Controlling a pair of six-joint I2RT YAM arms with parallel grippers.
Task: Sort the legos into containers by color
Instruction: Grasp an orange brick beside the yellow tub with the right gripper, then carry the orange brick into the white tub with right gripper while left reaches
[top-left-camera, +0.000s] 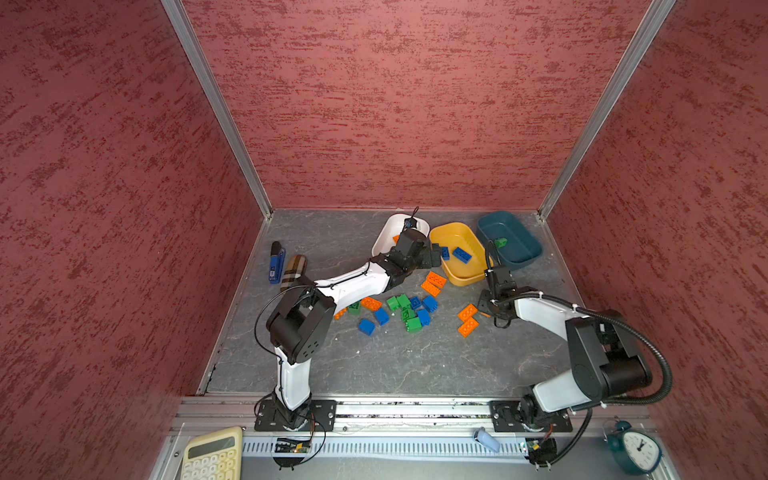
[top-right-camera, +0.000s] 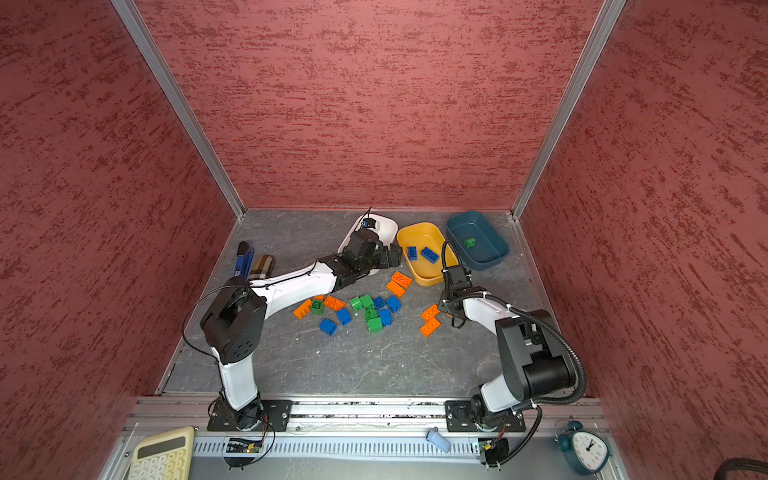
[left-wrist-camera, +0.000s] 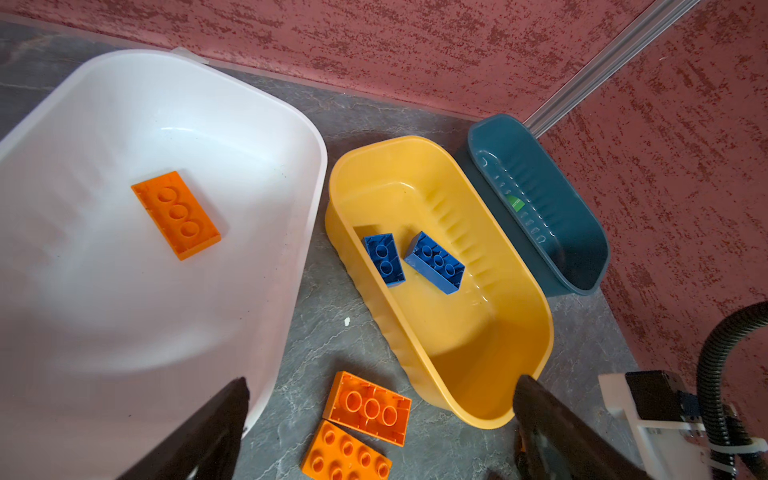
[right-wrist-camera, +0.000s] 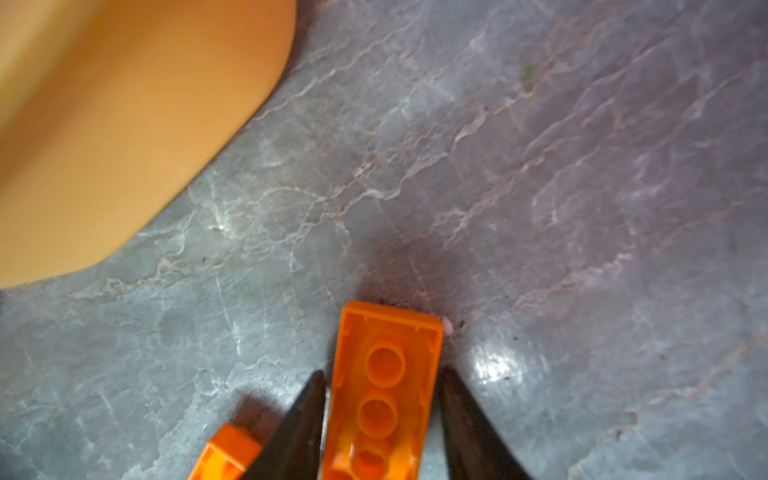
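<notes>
Jaws of the right gripper (right-wrist-camera: 380, 374) are closing on the long sides of an orange brick (right-wrist-camera: 384, 399) on the bench (right-wrist-camera: 540, 166), just in front of the yellow tub (right-wrist-camera: 104, 124). The white tub (top-left-camera: 380, 239) for orange sits further left by the back edge, nearer the wide-open left gripper (left-wrist-camera: 382, 379).

At one o'clock on the table (top-left-camera: 395, 365), three tubs stand in a row. The left tub (top-left-camera: 384, 239) holds one brick (left-wrist-camera: 176, 215), the middle tub (top-left-camera: 455, 235) two bricks (left-wrist-camera: 434, 262), and the right tub (top-left-camera: 519, 245) one. A heap of bricks (top-left-camera: 405, 311) lies mid-table, with a stapler (top-left-camera: 275, 262) at ten o'clock.
</notes>
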